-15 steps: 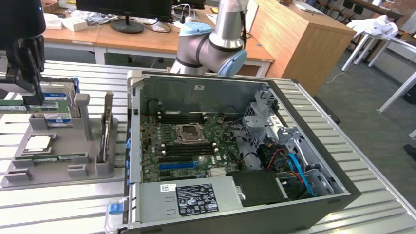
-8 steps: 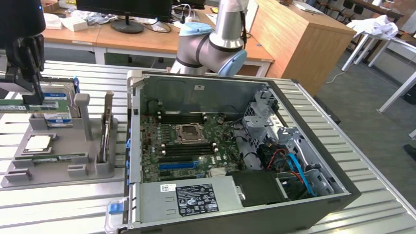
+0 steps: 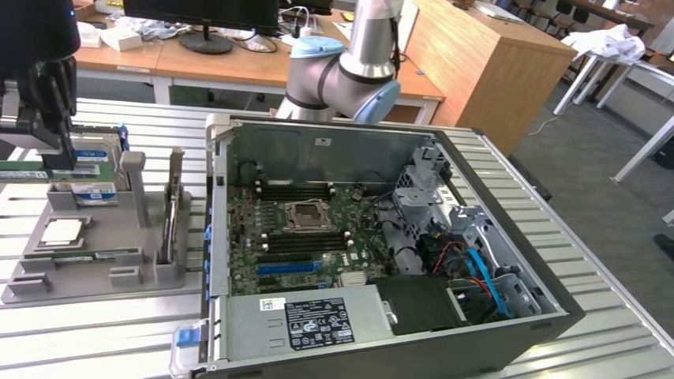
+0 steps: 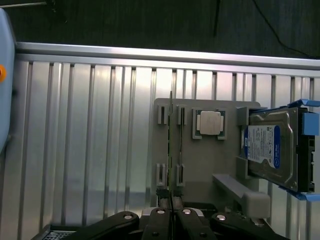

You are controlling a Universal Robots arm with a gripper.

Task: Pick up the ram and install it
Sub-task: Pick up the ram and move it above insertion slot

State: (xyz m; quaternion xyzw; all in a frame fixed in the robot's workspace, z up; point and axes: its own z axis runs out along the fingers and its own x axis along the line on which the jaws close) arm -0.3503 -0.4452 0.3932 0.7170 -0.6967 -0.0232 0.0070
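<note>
The ram [image 3: 24,168] is a thin green stick with a white label. It hangs level over the near side of the grey parts fixture [image 3: 95,278] at the exterior view's left. My gripper [image 3: 58,158] is shut on it from above. In the wrist view the ram [image 4: 171,150] shows edge-on as a thin line running out from between my closed gripper [image 4: 171,212] fingertips. It runs over the paired holder brackets [image 4: 160,115] of the fixture [image 4: 210,170]. The black memory slots [image 3: 303,237] lie in the open computer case [image 3: 316,134], to the right in the exterior view.
A silver hard drive [image 4: 270,150] with a blue-and-white label rests on the fixture beside a processor chip [image 4: 210,122]. A card [image 3: 174,207] stands upright at the fixture's edge nearest the case. The arm's base [image 3: 342,75] stands behind the case. The table is ribbed aluminium [image 3: 95,339].
</note>
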